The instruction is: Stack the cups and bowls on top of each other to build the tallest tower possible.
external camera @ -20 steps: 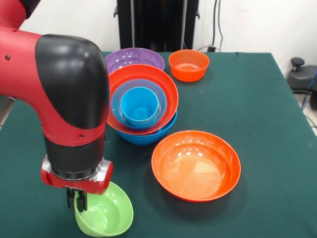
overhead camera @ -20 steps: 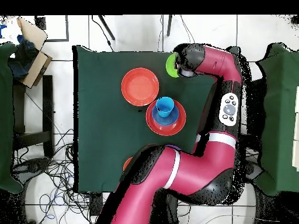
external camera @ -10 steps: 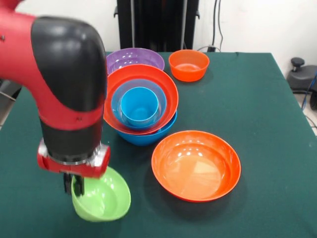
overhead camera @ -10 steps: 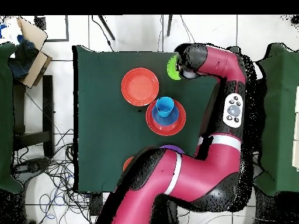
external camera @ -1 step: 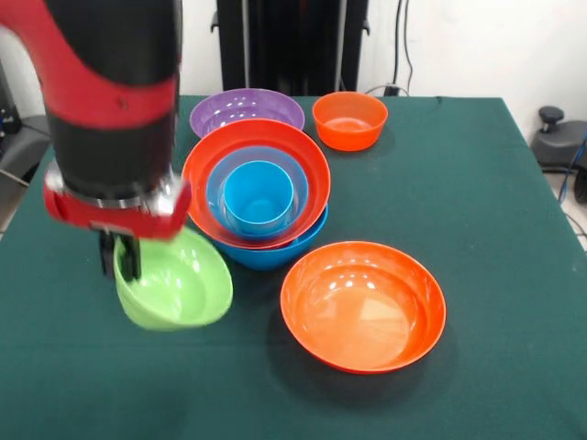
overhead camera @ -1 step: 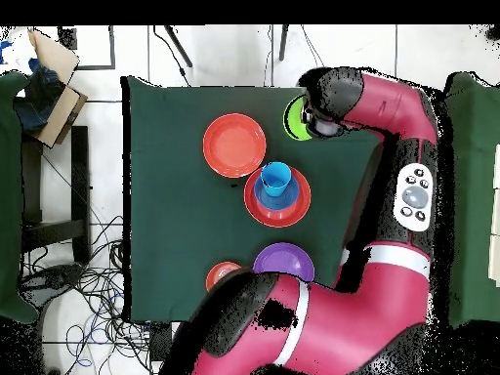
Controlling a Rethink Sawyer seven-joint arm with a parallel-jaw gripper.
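Fingers (external camera @ -1 step: pixel 123 258) clamped on lime green bowl's (external camera @ -1 step: pixel 179 293) rim, tilted beside tower (external camera @ -1 step: pixel 260 197), large orange bowl (external camera @ -1 step: pixel 362 304) nearby

The green table (external camera @ -1 step: pixel 495 183) bears the tower (external camera @ -1 step: pixel 261 197), purple bowl (external camera @ -1 step: pixel 246 108) and two orange bowls (external camera @ -1 step: pixel 363 304).

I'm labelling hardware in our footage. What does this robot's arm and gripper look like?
The arm is thick and rounded, glossy red with black sections and a red ring above the gripper. Its fingers are short and black. From overhead, a grey button panel shows on one red link.
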